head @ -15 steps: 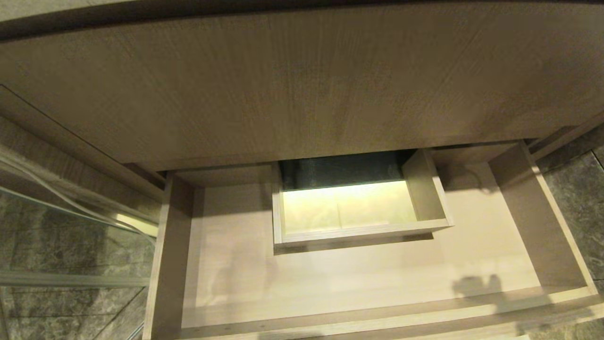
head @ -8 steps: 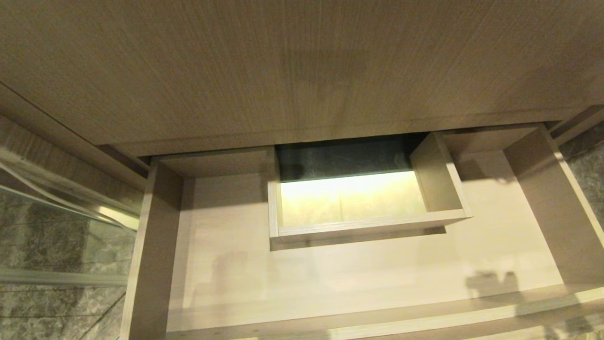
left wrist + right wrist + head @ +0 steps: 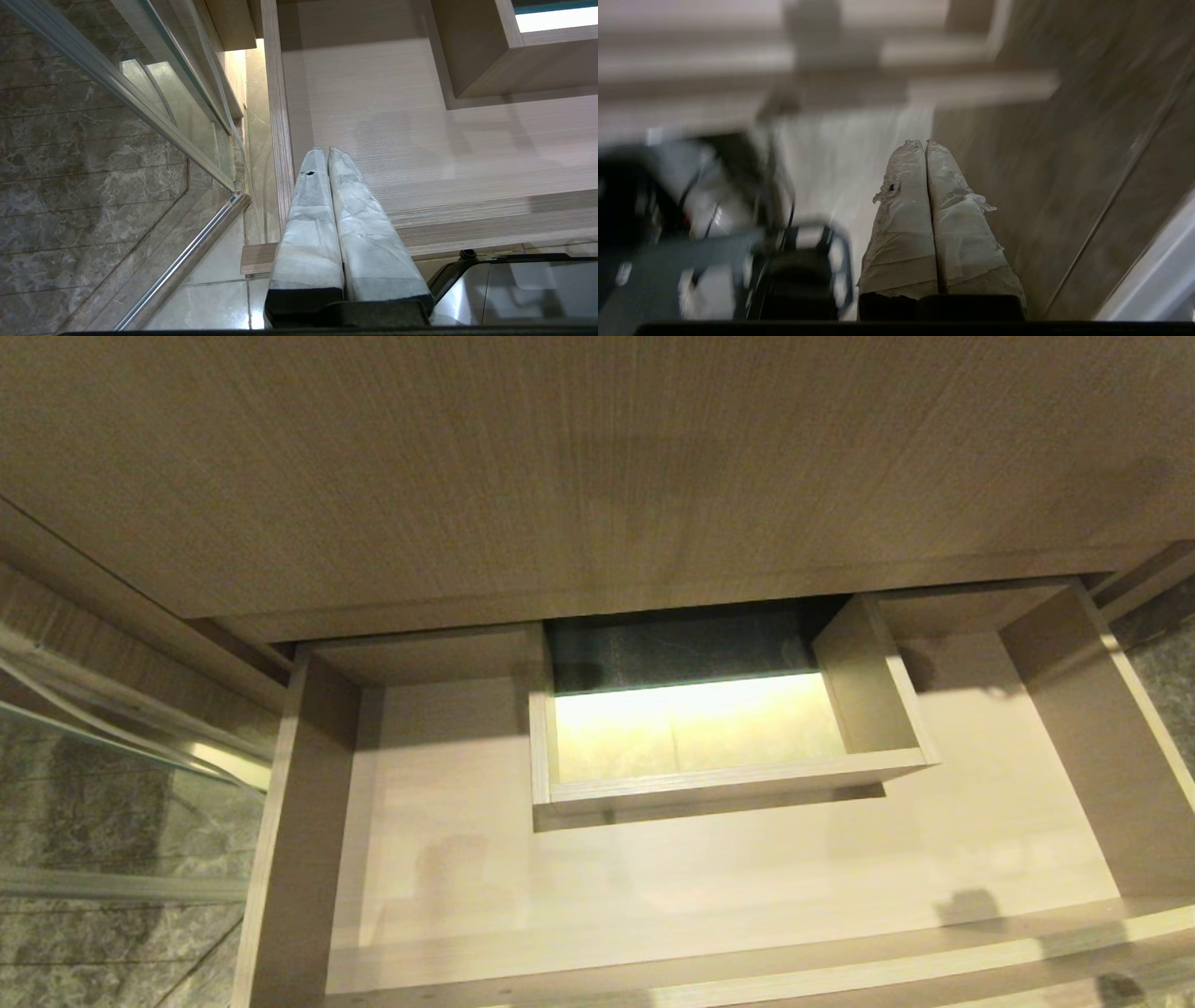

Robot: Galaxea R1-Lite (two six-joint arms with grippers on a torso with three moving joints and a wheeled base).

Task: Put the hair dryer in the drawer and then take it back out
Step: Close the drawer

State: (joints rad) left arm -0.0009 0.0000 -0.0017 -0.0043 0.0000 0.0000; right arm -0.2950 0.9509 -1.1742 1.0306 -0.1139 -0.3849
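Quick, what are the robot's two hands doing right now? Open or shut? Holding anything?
Left gripper: shut, holding nothing, above the open drawer.
Right gripper: shut, holding nothing.

No readable text, label, brand, number or sign on any surface in view

Pale taped claw (image 3: pixel 328 150), black base

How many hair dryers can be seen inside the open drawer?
0. The drawer is pulled out and its visible floor is bare around the boxed cutout. The part under the cabinet front is hidden, so one may lie there.
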